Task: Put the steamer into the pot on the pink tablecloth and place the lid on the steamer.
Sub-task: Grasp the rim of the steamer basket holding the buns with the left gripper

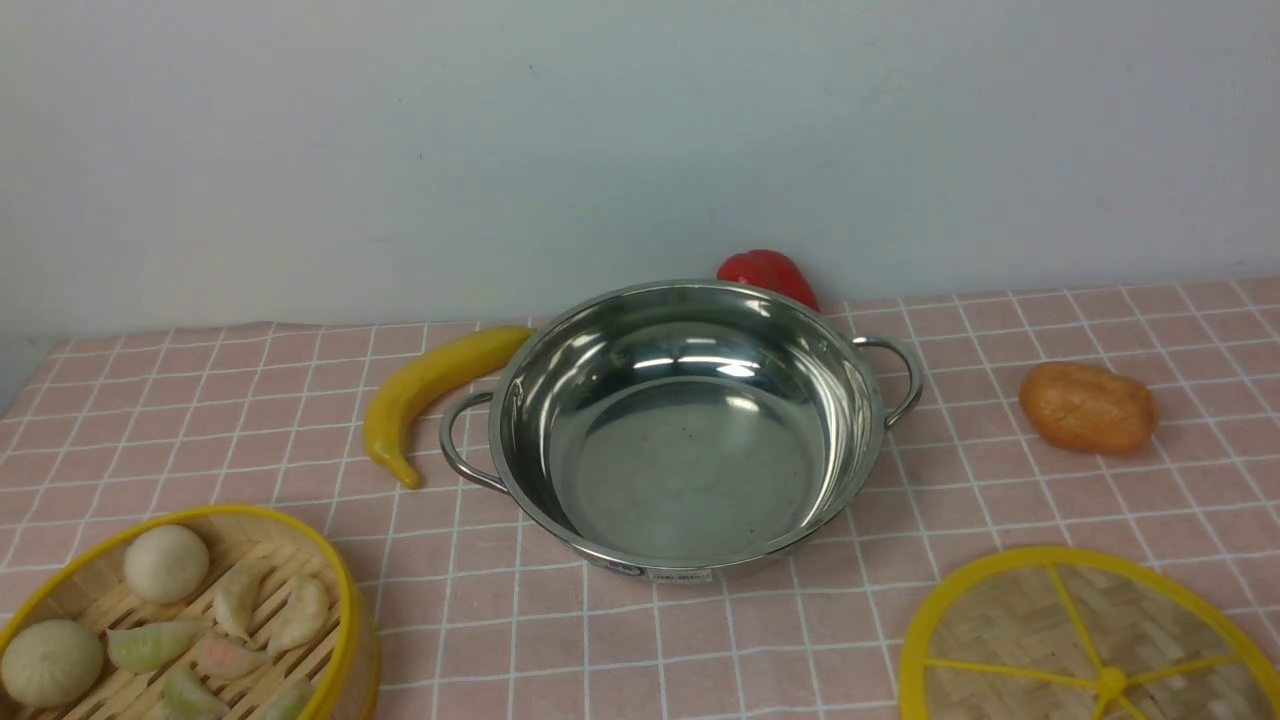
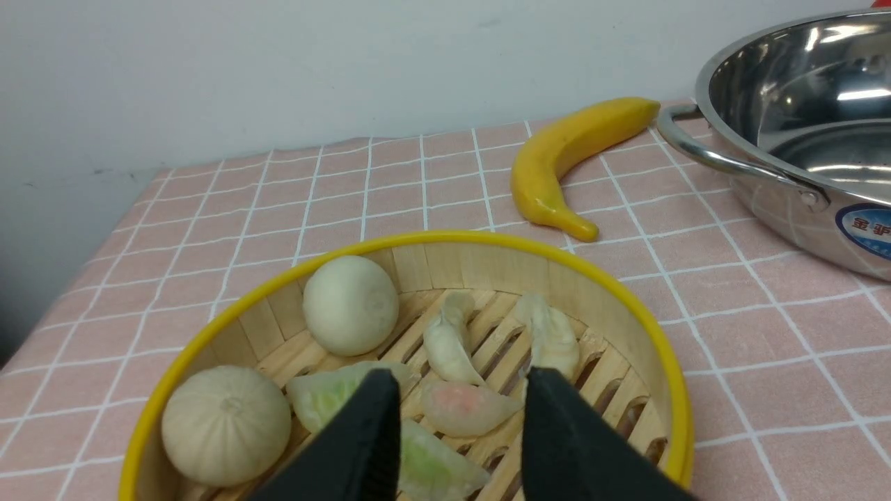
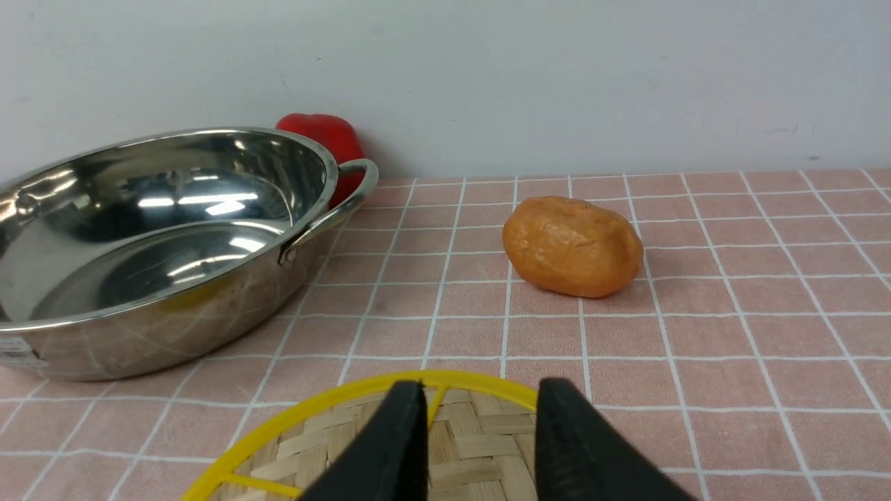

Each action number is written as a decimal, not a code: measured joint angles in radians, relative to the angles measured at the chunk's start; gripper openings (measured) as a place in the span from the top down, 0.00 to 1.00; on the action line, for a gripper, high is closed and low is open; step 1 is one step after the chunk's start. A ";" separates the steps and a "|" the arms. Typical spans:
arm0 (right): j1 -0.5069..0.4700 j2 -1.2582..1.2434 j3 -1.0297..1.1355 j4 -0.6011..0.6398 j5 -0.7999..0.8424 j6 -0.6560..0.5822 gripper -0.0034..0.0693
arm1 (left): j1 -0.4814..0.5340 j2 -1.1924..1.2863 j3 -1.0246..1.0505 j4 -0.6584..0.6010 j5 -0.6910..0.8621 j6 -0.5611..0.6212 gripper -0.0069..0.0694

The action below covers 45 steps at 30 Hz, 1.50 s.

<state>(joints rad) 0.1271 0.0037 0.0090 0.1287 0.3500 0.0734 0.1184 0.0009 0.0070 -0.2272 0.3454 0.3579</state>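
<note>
Steamer [image 2: 487,268], left jaws parted, wrist view only

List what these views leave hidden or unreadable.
Front view: steamer and lid cut off by the bottom edge; neither arm shows.
Front view: red object mostly hidden behind the pot; pot's label too small to read.
Left wrist view: label cut off by the right edge.

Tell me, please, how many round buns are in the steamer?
2, both in the steamer: far bun near its far wall, near bun beside its left rim. Others may be hidden.
</note>
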 joint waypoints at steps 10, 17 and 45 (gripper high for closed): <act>0.000 0.000 0.000 0.000 0.000 0.000 0.62 | 0.000 0.000 0.000 0.000 0.000 0.000 0.59; 0.000 0.000 0.000 0.000 0.000 0.000 0.62 | 0.000 0.000 0.000 -0.054 -0.027 -0.024 0.59; 0.000 0.000 0.000 0.000 0.000 0.000 0.62 | 0.000 0.118 -0.329 -0.328 0.086 -0.072 0.59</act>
<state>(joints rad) 0.1271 0.0037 0.0090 0.1287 0.3500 0.0734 0.1184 0.1186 -0.3221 -0.5551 0.4310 0.2860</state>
